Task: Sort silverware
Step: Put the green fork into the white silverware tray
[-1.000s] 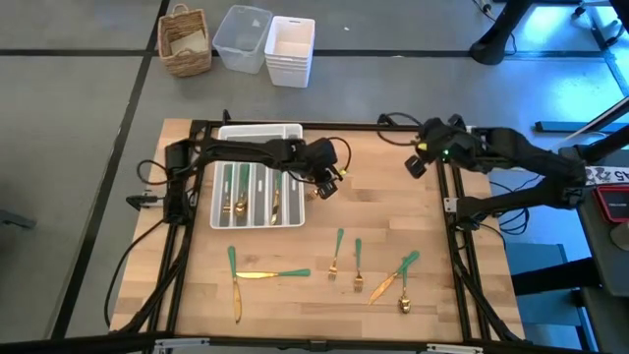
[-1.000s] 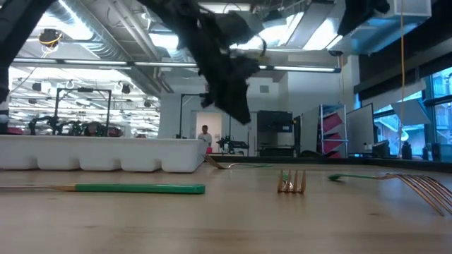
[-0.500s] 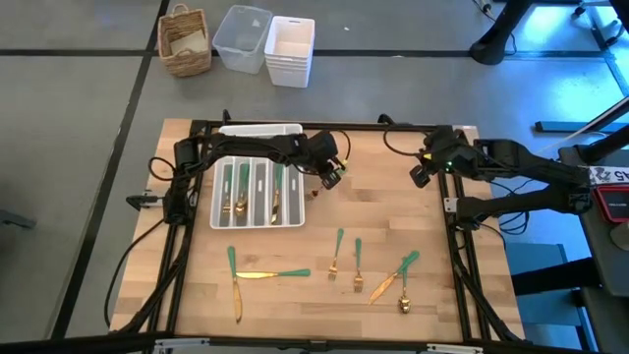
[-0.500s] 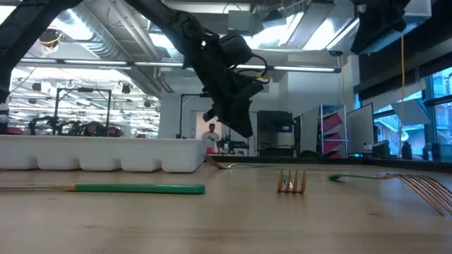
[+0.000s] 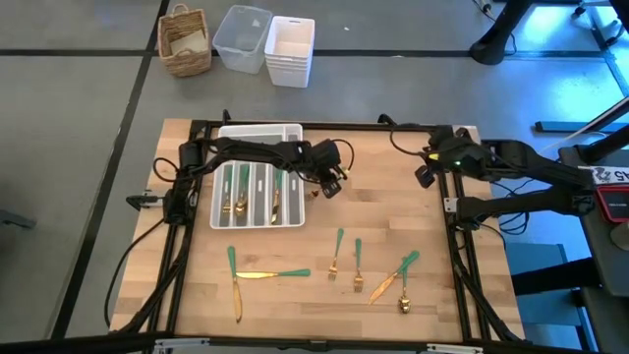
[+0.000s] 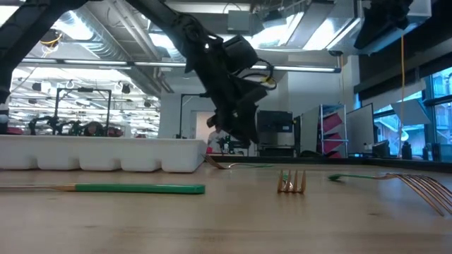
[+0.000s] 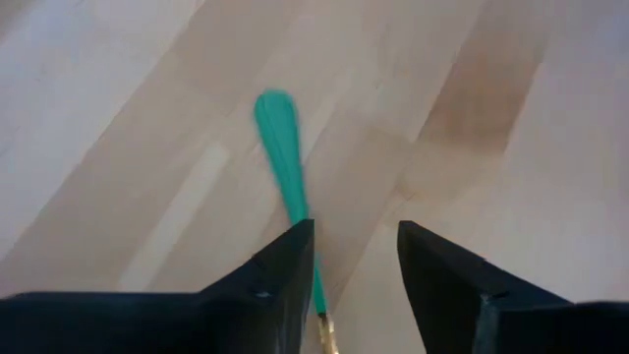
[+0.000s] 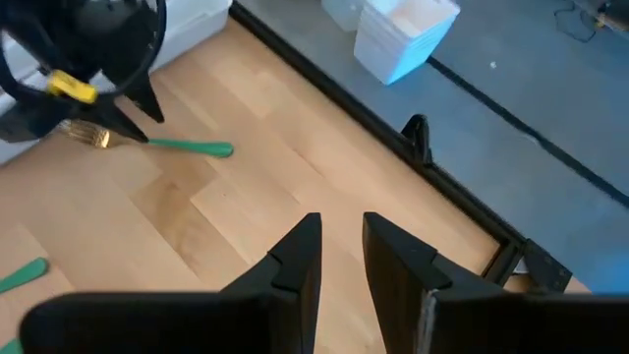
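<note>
My left gripper (image 5: 329, 185) (image 6: 245, 135) hangs open, a short way above a green-handled gold fork (image 7: 285, 147) (image 8: 187, 147) that lies flat on the wood just right of the white tray (image 5: 257, 224). The fork's handle runs out past the fingers in the left wrist view. Its gold head (image 6: 215, 161) points toward the tray. Several pieces lie in the tray's slots (image 5: 239, 192). Two forks (image 5: 336, 254) (image 5: 359, 267), a crossed pair (image 5: 396, 273) and two knives (image 5: 236, 290) (image 5: 270, 274) lie near the table's near edge. My right gripper (image 5: 426, 177) (image 8: 342, 236) is open at the right rail, touching nothing.
A wicker basket (image 5: 185, 39), a clear tub (image 5: 243, 37) and stacked white bins (image 5: 290, 49) stand on the floor beyond the far edge. Black frame rails (image 5: 454, 206) run along the table's sides. Bare wood (image 5: 383, 206) lies between the tray and the right rail.
My left gripper has come down toward the fork beside the tray and opened wider. The fork has not moved. My right gripper has drawn back a little toward the table's right edge.
</note>
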Controlling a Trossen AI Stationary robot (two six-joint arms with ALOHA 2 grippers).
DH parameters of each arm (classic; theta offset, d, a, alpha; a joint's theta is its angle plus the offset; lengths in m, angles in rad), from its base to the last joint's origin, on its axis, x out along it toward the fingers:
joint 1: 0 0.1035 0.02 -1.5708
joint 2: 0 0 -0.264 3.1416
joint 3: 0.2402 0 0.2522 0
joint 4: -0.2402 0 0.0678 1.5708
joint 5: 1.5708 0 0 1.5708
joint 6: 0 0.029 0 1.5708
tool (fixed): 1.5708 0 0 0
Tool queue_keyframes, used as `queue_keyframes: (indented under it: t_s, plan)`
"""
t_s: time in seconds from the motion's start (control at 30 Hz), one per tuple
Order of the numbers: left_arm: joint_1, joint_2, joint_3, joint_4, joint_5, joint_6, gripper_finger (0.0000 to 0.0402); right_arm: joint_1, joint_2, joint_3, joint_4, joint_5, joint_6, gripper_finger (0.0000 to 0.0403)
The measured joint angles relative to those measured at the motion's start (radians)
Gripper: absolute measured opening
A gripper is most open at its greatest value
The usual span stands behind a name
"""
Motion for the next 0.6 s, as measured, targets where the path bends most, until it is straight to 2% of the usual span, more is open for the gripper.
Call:
queue_keyframes:
  t_s: [0.4,0.6]
  plan:
    - [-0.005,0.039,0.000,-0.034,-0.017,-0.033,0.0153,0.000,-0.115,0.000,0.000,0.038,-0.002,0.0081]
    - [-0.014,0.069,0.000,-0.102,-0.017,-0.035,0.0153,0.000,-0.138,0.001,0.000,0.042,-0.003,0.0081]
